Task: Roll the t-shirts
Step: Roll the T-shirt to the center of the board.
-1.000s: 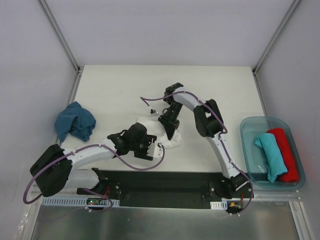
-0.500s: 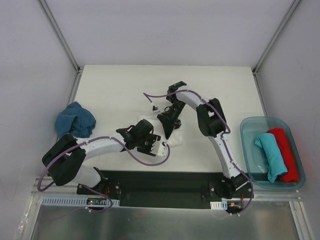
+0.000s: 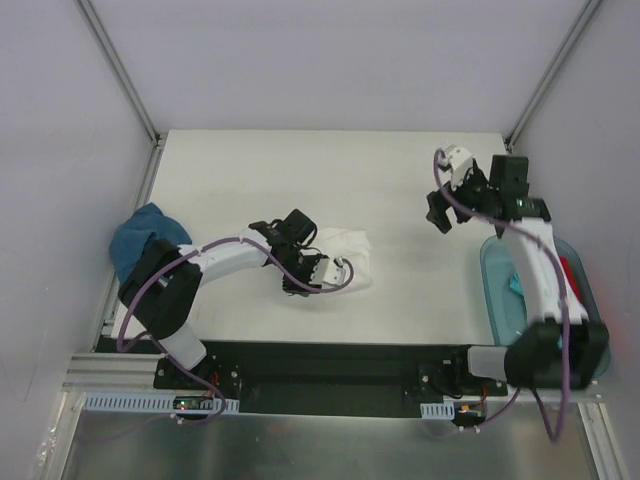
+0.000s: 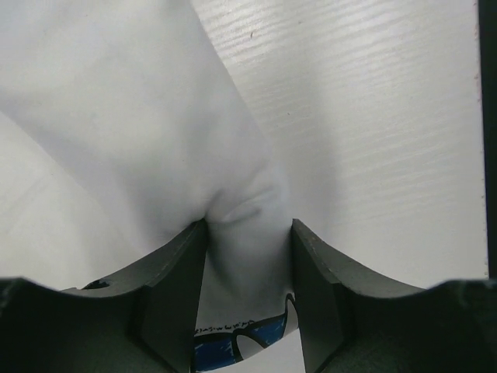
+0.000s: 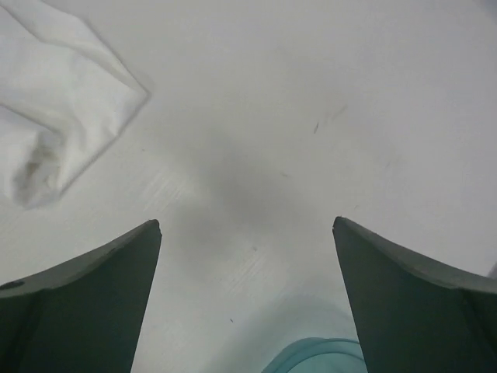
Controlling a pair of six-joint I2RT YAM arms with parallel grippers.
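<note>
- Crumpled dark blue t-shirt (image 3: 150, 240) is seen at nine o'clock, teal plastic tub (image 3: 492, 300) at four.
- Soft white t-shirt (image 4: 155, 116) is pinched by left gripper (image 4: 248, 233); right gripper (image 5: 247, 233) is spread wide.

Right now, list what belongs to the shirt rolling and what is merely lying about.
Job:
white t-shirt, pinched in the left claw
blue t-shirt, bunched at the table's left edge
teal t-shirt and red t-shirt, in the bin, mostly hidden behind the right arm

Lying about:
the clear teal bin itself
</note>
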